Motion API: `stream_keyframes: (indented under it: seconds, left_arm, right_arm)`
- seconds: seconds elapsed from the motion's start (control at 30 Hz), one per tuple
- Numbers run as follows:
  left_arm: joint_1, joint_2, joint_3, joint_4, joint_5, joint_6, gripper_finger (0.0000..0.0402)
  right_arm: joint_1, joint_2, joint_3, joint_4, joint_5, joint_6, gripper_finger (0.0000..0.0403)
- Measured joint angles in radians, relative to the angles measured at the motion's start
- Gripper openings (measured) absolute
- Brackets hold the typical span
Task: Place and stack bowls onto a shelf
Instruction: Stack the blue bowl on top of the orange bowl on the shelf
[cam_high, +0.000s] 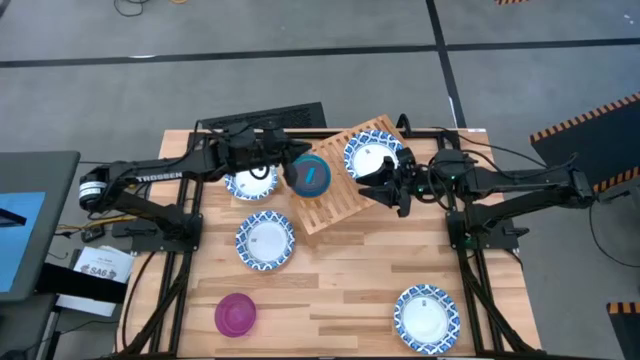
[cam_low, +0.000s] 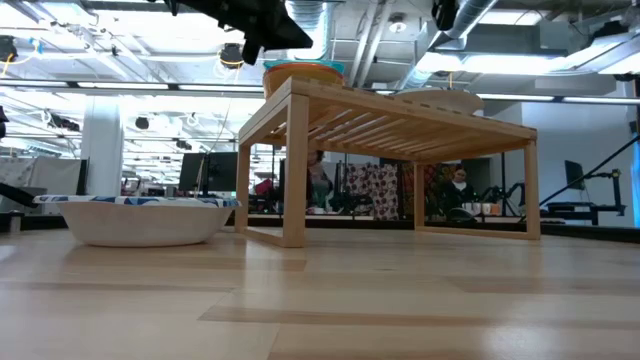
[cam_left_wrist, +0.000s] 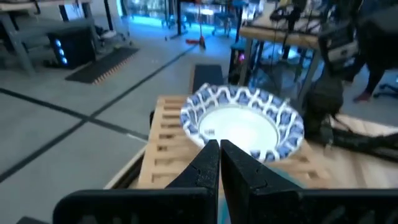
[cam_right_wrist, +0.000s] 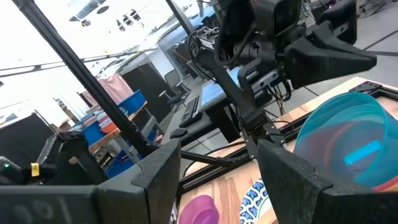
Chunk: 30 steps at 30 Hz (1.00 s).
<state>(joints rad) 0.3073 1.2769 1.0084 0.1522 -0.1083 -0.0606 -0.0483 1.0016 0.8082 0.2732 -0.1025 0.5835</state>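
The shelf (cam_high: 345, 195) is a slatted wooden rack standing at an angle on the table's far middle. On it sit a stack of small bowls with an orange one outermost and a teal one inside it, and a white, blue-rimmed bowl (cam_high: 371, 157) (cam_left_wrist: 241, 121). My left gripper (cam_high: 290, 160) (cam_left_wrist: 219, 154) is shut and hovers just left of and above the stack, touching nothing. My right gripper (cam_high: 385, 188) (cam_right_wrist: 217, 163) is open and hangs over the shelf's near right part beside the blue-rimmed bowl. In the low view the stack (cam_low: 303, 70) and the wide bowl (cam_low: 440, 98) rest on the shelf top.
Three more blue-rimmed bowls stand on the table: one under my left arm (cam_high: 250, 185), one at mid-left (cam_high: 266, 241), one near the near right corner (cam_high: 426, 317). A purple bowl (cam_high: 235, 314) sits near the near left edge. Bare tabletop (cam_high: 350, 280) lies between them.
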Motion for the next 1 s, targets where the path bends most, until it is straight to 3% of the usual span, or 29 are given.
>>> stream_keyframes:
  seconds: [0.37,0.67,1.0]
  left_arm:
    - [-0.003,0.002,-0.001,-0.121,-0.055,0.003,0.0]
    - [-0.005,0.055,0.0,-0.189,-0.028,-0.017,0.0]
    - [-0.012,0.005,-0.001,-0.134,-0.031,0.014,0.0]
  right_arm:
    - [0.0,0.0,0.0,-0.006,0.028,0.002,0.024]
    - [0.0,0.0,0.0,-0.004,0.029,0.002,0.024]
    - [0.002,0.0,0.0,-0.003,0.029,0.003,0.024]
